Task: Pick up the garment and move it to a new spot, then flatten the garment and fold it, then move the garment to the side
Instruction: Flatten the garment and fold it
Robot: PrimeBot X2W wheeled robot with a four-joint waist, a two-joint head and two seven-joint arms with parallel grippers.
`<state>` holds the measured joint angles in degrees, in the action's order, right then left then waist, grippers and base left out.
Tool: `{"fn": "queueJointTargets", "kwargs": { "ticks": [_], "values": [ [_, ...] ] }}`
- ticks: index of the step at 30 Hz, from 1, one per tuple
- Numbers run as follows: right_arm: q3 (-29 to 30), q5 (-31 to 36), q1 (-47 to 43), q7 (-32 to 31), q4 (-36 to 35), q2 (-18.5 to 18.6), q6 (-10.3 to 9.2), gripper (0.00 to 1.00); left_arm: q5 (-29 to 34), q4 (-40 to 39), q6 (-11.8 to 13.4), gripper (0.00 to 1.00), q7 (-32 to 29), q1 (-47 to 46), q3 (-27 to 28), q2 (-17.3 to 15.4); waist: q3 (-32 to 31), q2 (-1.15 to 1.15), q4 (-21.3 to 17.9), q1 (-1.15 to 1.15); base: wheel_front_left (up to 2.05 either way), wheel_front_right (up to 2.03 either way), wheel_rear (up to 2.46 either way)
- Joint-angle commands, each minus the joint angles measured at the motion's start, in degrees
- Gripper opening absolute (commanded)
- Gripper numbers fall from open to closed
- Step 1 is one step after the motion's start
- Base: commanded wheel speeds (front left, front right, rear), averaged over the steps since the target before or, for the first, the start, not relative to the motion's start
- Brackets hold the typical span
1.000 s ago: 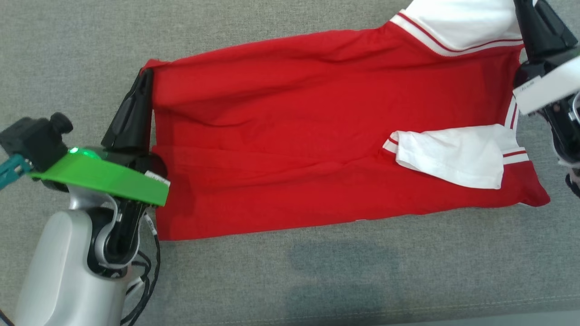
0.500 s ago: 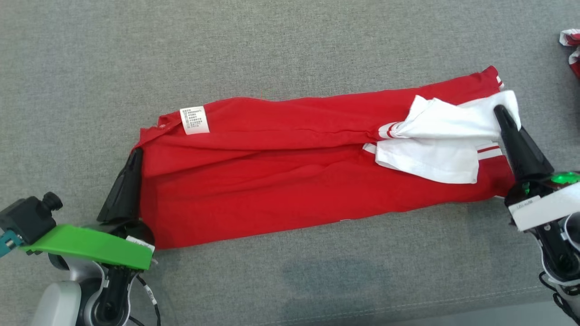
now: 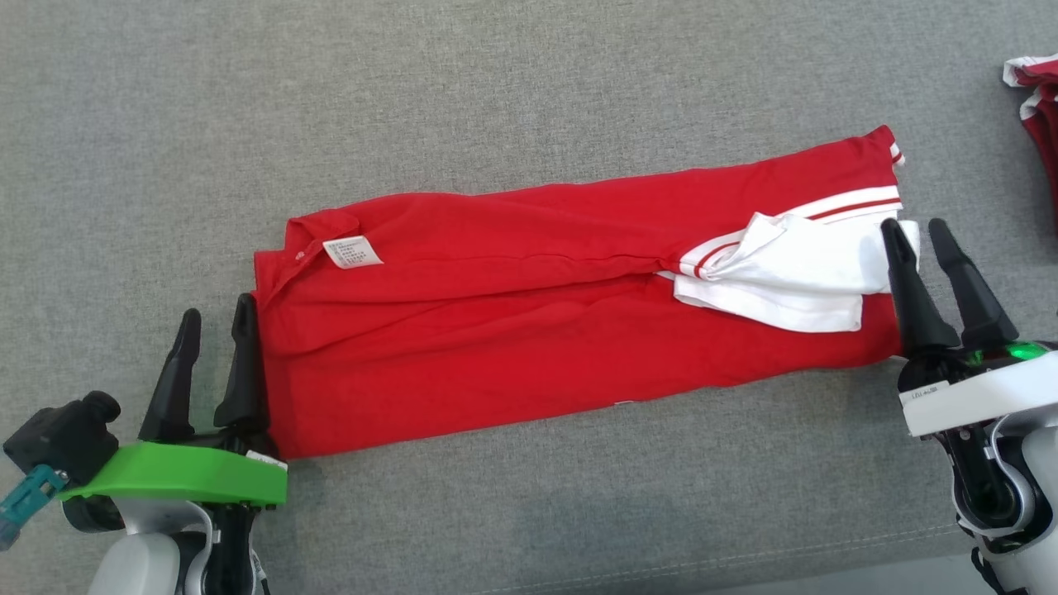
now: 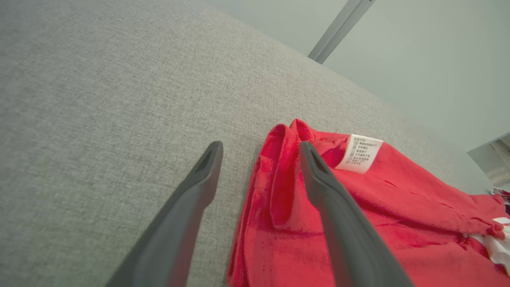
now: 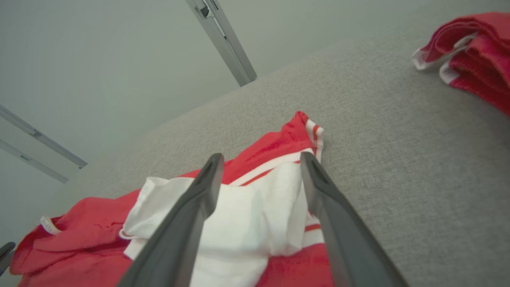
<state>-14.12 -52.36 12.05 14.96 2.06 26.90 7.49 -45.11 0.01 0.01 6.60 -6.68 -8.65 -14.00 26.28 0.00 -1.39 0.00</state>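
A red shirt [image 3: 537, 330] is laid on the grey cloth-covered counter [image 3: 496, 99]. It is folded into one long strip, so the folding step is judged to be half done.

The left end effector [image 3: 218, 307] is seen at the shirt's left end. Its two fingers are spread wide and nothing is held. One finger is set just beside the shirt's edge. Whether the cloth is touched cannot be told.

The right end effector [image 3: 913, 223] is seen at the shirt's right end. Its fingers are spread wide too, and nothing is pinched. A bunched white sleeve [image 3: 785, 273] is seen just in front of them, lying on top of the shirt. A small white label [image 3: 353, 251] is turned up near the shirt's left end. Some other red clothes [image 3: 1037, 91] are piled well apart from the shirt, past its right end.

Next, a second fold is most likely needed. For that, one end of the shirt should be pinched through all its layers and carried over to the other end. The lumpy sleeve may have to be smoothed first, or the fold could come out bumpy. After that, the shirt is to be moved to the side.
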Motion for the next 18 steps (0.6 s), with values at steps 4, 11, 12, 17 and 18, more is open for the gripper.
{"fn": "queueJointTargets", "kwargs": {
  "ticks": [4,11,12,17,18],
  "values": [
    [7.2,9.3,-1.4,0.2,-2.2,-4.7,-0.01,1.00,5.8,-1.1,2.7,1.00,5.0,-0.6,0.0,0.0,-1.5,0.00,-0.2,0.00,0.00,0.00,0.00],
    [13.6,22.1,-2.6,0.3,-3.9,-10.3,-0.01,1.00,14.0,-3.5,6.1,1.00,8.2,-2.9,1.2,0.7,-3.8,0.00,0.0,0.00,0.00,0.00,0.00],
    [13.9,23.7,-2.6,0.3,-3.8,-10.5,-0.01,1.00,15.4,-3.9,6.2,1.00,8.3,-3.2,1.5,0.6,-4.1,0.00,0.0,0.00,0.00,0.00,0.00],
    [14.4,29.2,-3.1,-0.9,-4.0,-11.8,-0.01,1.00,22.1,-4.7,6.2,1.00,8.6,-3.7,1.7,-1.2,-5.4,0.00,0.2,0.00,0.00,0.00,0.00],
    [14.5,30.0,-3.2,-1.1,-4.0,-12.1,-0.01,1.00,23.3,-4.9,6.2,1.00,8.6,-3.6,1.9,-1.5,-5.5,0.00,0.2,0.00,0.00,0.00,0.00]
  ]
}}
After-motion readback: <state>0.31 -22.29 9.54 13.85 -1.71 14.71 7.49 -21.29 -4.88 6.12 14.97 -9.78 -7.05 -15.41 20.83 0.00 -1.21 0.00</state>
